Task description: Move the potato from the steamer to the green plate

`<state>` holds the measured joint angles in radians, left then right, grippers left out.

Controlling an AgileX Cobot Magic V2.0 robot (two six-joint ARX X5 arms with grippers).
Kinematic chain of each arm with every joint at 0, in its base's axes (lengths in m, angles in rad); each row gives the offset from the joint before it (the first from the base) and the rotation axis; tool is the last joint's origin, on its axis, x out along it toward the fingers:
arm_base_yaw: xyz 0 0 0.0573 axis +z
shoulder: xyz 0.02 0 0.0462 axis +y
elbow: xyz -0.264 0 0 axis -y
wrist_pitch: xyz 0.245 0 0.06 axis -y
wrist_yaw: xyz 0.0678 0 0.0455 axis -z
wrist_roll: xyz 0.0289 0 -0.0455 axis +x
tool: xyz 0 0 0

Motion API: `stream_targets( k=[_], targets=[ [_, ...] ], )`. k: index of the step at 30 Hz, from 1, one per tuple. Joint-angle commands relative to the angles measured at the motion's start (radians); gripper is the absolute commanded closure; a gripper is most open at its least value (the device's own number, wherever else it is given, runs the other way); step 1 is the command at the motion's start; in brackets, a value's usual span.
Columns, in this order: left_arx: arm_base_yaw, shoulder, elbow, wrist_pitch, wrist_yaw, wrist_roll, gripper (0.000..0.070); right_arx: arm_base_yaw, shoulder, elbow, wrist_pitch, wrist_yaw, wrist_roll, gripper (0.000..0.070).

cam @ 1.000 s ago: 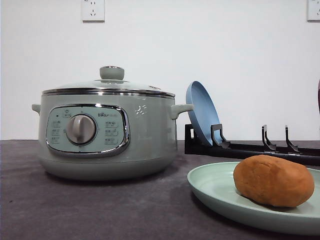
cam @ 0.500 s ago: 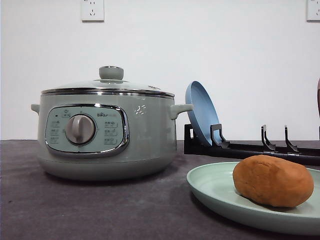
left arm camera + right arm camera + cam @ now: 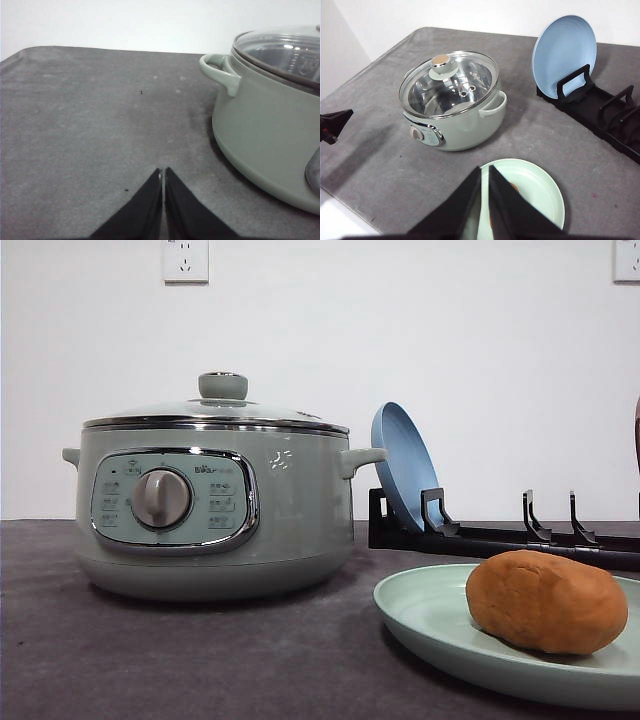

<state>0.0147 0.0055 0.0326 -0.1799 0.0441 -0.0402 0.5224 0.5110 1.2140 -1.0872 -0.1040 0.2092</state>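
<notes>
Potato: the orange-brown potato (image 3: 546,601) lies on its side on the green plate (image 3: 430,615), at the front right of the bench (image 3: 180,660) in the front view; in the right wrist view it is mostly hidden behind the fingers, only orange slivers showing.

Green plate: pale mint, shallow, flat on the grey bench just beside the steamer (image 3: 212,505) and apart from it (a strip of bare bench lies between them).

Steamer: sage-green electric pot with a chrome-framed panel and grey dial (image 3: 161,498), glass lid (image 3: 448,82) seated on the rim, knob upright; through the glass the right wrist view shows a bare steel interior.

Blue plate: the blue plate (image 3: 403,465) stands on edge, leaning in the first slot of a black dish rack (image 3: 500,537) behind the green plate.

Left gripper: the left gripper (image 3: 163,172) hangs low over bare bench beside the steamer's side handle (image 3: 220,73), its black fingers pressed together with only a hairline seam, gripping nothing.

Right gripper: the right gripper (image 3: 485,172) is above the near edge of the green plate, fingers nearly together with a thin gap, holding nothing.

Wall: white, with sockets (image 3: 185,260) high up.
</notes>
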Motion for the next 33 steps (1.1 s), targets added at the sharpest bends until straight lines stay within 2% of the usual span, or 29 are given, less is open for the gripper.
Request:
stream_targets(
  k=[1, 30, 33],
  targets=[
    [-0.002, -0.002, -0.021, -0.009, 0.003, 0.002, 0.07, 0.005, 0.003, 0.017, 0.011, 0.0, -0.008, 0.0685],
    [-0.002, -0.002, -0.021, -0.007, 0.0, 0.003, 0.07, 0.005, 0.003, 0.017, 0.011, 0.0, -0.008, 0.0685],
    [-0.002, -0.002, -0.021, -0.007, 0.0, 0.003, 0.07, -0.018, 0.0, 0.016, 0.015, 0.038, -0.015, 0.0685]
  ],
)
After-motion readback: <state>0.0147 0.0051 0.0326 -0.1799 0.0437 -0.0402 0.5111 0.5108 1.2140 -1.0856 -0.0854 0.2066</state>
